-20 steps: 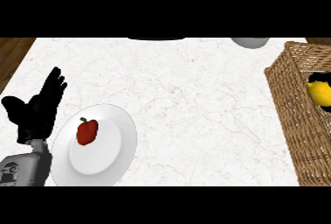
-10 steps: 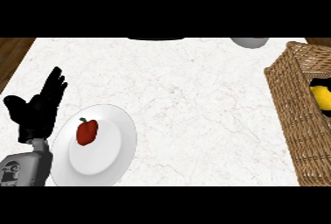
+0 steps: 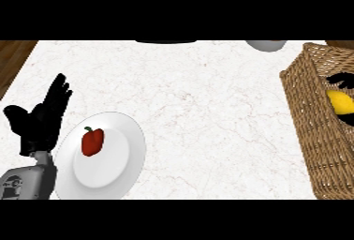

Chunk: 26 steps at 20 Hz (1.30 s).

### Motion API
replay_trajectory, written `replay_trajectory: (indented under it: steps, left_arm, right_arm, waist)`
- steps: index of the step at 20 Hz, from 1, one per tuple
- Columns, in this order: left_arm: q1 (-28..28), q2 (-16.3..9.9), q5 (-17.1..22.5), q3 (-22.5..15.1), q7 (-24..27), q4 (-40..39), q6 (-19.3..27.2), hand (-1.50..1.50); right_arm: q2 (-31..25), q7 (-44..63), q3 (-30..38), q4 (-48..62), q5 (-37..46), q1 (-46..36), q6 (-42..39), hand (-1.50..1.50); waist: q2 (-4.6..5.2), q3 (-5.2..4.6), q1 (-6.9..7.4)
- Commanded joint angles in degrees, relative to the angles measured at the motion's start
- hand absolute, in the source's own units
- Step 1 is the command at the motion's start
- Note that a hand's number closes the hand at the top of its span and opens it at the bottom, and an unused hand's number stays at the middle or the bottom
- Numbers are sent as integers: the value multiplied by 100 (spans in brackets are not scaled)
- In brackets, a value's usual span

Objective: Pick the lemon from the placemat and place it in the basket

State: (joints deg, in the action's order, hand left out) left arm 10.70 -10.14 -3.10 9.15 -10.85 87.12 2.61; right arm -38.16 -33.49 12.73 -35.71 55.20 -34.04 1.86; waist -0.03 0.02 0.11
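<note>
Resting inside the wicker basket (image 3: 307, 117) at the counter's right edge, the lemon (image 3: 342, 101) shows as a yellow shape against the basket's dark interior, partly cut off by the view's right side. Just above the lemon, within the basket, black fingers of the right hand (image 3: 340, 79) are visible; so little of them shows that I cannot tell whether they are spread or curled, nor whether they touch the lemon. Well left of the basket, across the bare marble counter (image 3: 200, 103), a white plate (image 3: 121, 159) lies flat with a red pepper (image 3: 92, 141) on its left part, stem pointing away from the robot. Just left of the plate, the left hand (image 3: 40, 119) rests with fingers straight and pointing up, thumb spread wide, holding nothing, its grey forearm coming in from the lower left corner. Beyond the basket's far left corner, a grey bowl (image 3: 266, 45) is cut by the view's top edge
</note>
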Motion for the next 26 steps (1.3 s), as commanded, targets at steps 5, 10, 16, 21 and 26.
replay_trajectory:
  steps: [5,10,16,21,26]
  left_arm:
    - [-13,-31,-36,20,105,-52,-2,0]
    - [117,-84,-17,87,81,-233,-9,0]
    - [108,-39,-44,15,-11,-92,12,0]
    - [-79,147,-82,-91,381,-195,27,0]
    - [271,-64,-56,-53,-138,-46,-36,0]
  right_arm:
    - [51,-36,989,-50,-1341,-253,-972,-150]
    - [-397,306,1676,-16,-2074,-117,-1710,-150]
    - [-1301,270,2419,1047,-2705,-198,-2594,-150]
    - [-2066,-583,2505,1832,-2700,149,-3140,-150]
    - [-2260,-1316,2588,2115,-2814,606,-3394,-150]
  waist:
    - [-12,-2,-27]
    - [-15,-3,-77]
    - [29,10,27]
    - [77,24,116]
    - [72,40,81]
